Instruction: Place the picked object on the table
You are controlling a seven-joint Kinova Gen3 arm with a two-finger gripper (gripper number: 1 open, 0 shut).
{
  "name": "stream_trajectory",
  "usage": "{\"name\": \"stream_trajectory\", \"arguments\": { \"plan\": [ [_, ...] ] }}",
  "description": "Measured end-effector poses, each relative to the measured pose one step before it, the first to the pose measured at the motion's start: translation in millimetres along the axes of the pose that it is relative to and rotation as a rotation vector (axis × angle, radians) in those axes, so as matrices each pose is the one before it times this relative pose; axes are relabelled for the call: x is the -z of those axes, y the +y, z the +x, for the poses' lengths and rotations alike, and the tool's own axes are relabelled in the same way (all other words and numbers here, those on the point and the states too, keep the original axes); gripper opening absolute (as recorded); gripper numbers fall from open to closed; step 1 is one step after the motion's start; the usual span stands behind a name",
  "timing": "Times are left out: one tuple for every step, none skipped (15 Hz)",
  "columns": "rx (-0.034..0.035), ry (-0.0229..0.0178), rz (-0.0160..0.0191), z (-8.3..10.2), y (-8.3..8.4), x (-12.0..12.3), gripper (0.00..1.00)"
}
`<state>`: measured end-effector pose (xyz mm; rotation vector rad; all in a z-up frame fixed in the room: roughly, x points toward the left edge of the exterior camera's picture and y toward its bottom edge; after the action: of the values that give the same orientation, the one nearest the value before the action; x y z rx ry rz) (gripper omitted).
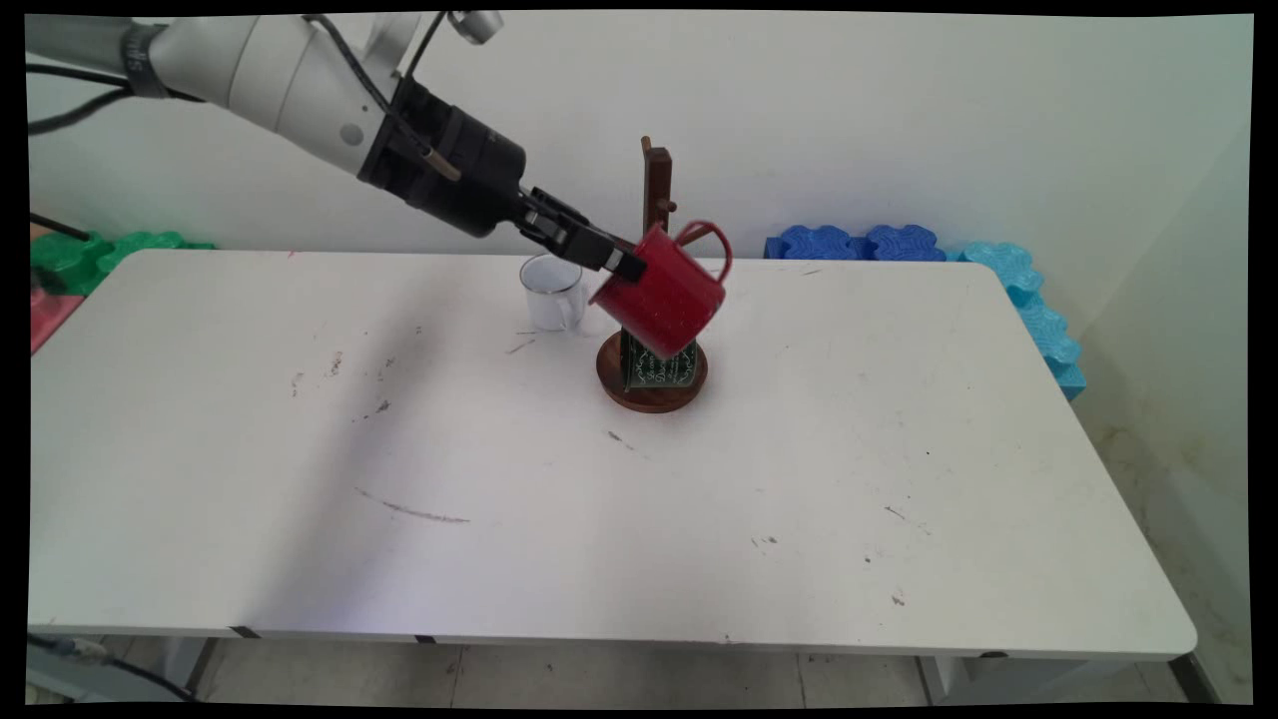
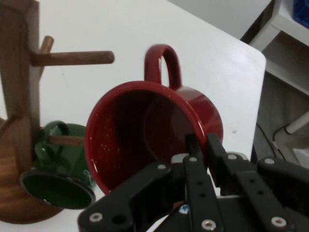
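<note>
A: Claw [image 1: 627,262] clamping red mug [image 1: 664,291] rim, tilting mid-frame beside wooden rack [image 1: 656,200].
B: Keeping handle [image 2: 163,63] level w/ bare peg [image 2: 72,58]; avoiding green mug [image 2: 60,171] lower left.

A black two-finger gripper [image 1: 629,265] clamping a tilted red speckled enamel mug [image 1: 664,290] is hemmed in by the dark wooden mug stand [image 1: 656,195] just beyond, a green mug [image 2: 60,166] hanging low on it and a white mug [image 1: 551,292] close behind, while bare white table [image 1: 599,519] spreads nearer the camera.
</note>
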<state>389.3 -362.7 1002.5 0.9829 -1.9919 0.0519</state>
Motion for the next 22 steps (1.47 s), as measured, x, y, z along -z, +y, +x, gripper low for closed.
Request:
{"name": "stream_trajectory", "arguments": {
  "plan": [
    [-0.00525, -0.00210, -0.00266, -1.16, 1.91, 1.42, 0.00],
    [-0.00681, -0.00167, -0.00164, -1.08, 1.53, 1.43, 0.00],
    [-0.00650, -0.00095, -0.00054, -0.87, 1.03, 1.23, 0.00],
    [-0.00835, -0.00076, 0.00102, -1.00, 0.62, 1.38, 0.00],
    [-0.00762, -0.00018, 0.00279, -0.81, 0.04, 1.24, 0.00],
    [-0.00646, -0.00011, 0.00309, -0.61, -0.24, 0.93, 0.00],
    [-0.00822, 0.00022, 0.00456, -0.47, -0.74, 0.98, 0.00],
    [-0.01077, -0.00103, 0.00570, -0.43, -1.10, 0.88, 0.00],
    [-0.01064, -0.00126, 0.00589, -0.43, -1.09, 0.97, 0.00],
    [-0.01550, -0.00298, 0.00739, -0.49, -1.48, 1.04, 0.00],
    [-0.01718, -0.00427, 0.00687, -0.80, -1.47, 1.16, 0.00],
    [-0.01523, -0.00399, 0.00572, -0.86, -1.25, 1.11, 0.00],
    [-0.01092, -0.00344, 0.00359, -0.86, -0.85, 0.88, 0.00],
    [-0.01623, -0.00553, 0.00570, -1.49, -1.38, 1.48, 0.00],
    [-0.02057, -0.00758, 0.00719, -2.15, -1.79, 1.99, 0.00],
    [-0.02035, -0.00814, 0.00689, -2.55, -1.80, 2.20, 0.00],
    [-0.01725, -0.00719, 0.00559, -2.31, -1.54, 1.85, 0.00],
    [-0.02007, -0.00847, 0.00656, -2.80, -1.77, 2.26, 0.00],
    [-0.02090, -0.00976, 0.00747, -3.04, -2.01, 2.24, 0.00],
    [-0.01778, -0.00805, 0.00734, -2.54, -1.85, 2.00, 0.00],
    [-0.02048, -0.01046, 0.00939, -3.09, -2.48, 2.09, 0.00],
    [-0.02026, -0.01060, 0.00996, -2.91, -2.62, 2.21, 0.00]
  ]
}}
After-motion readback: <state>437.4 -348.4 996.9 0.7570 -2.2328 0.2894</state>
